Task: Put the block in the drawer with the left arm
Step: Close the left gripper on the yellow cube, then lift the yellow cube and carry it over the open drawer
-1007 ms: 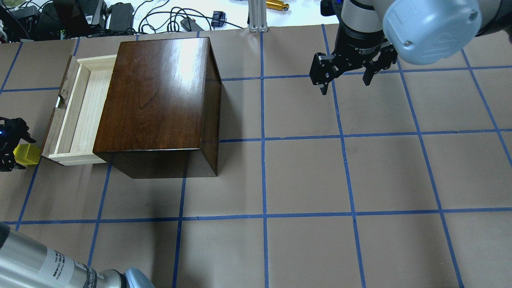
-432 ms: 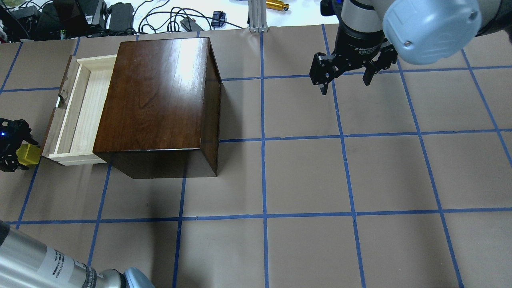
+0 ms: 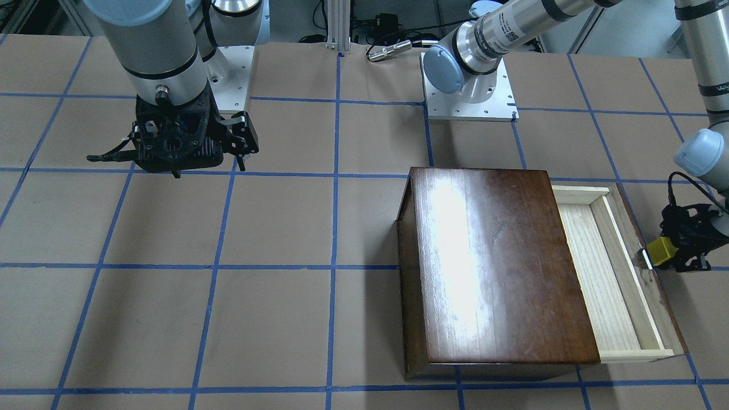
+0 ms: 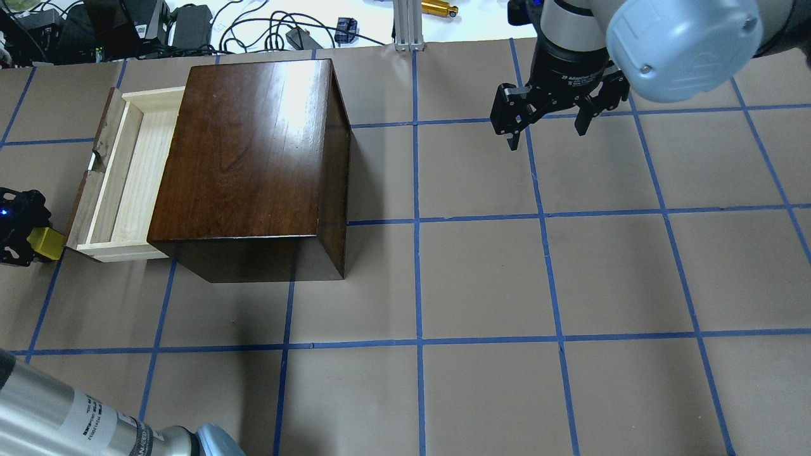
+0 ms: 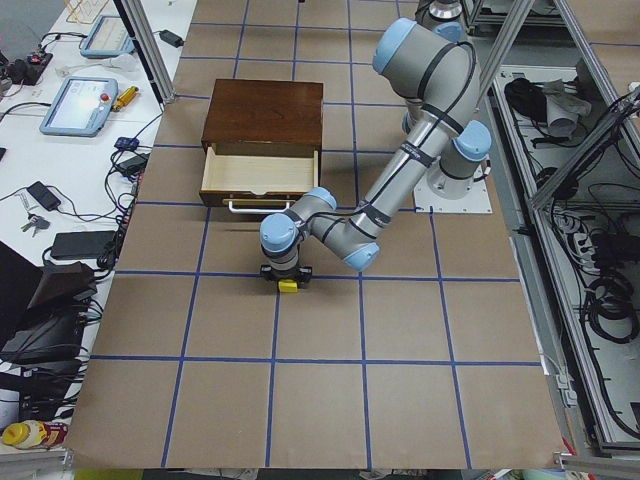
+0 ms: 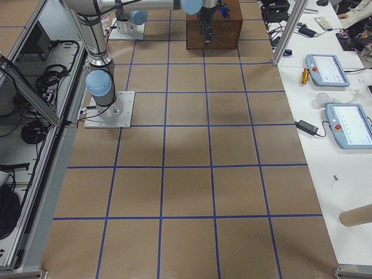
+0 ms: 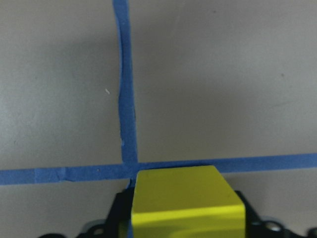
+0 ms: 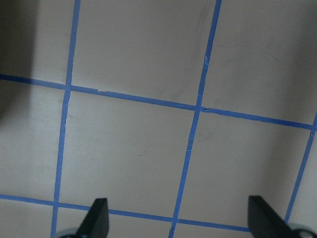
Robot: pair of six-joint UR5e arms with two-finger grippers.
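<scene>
The yellow block (image 4: 45, 243) sits between the fingers of my left gripper (image 4: 35, 244), which is closing on it just left of the drawer's near corner. It also shows in the front view (image 3: 661, 251), the left view (image 5: 289, 286) and the left wrist view (image 7: 185, 203), resting on the paper. The drawer (image 4: 130, 177) stands pulled open from the dark-brown box (image 4: 253, 158); its pale tray is empty. My right gripper (image 4: 548, 130) hangs open and empty far to the right, fingers (image 8: 96, 218) wide apart.
The box (image 3: 490, 267) takes up the table's far left. Cables and power bricks (image 4: 190, 25) lie beyond the far edge. Brown paper with blue tape lines (image 4: 418, 221) covers the table.
My left gripper at the block has come down slightly and begun to close. The right arm has not moved.
</scene>
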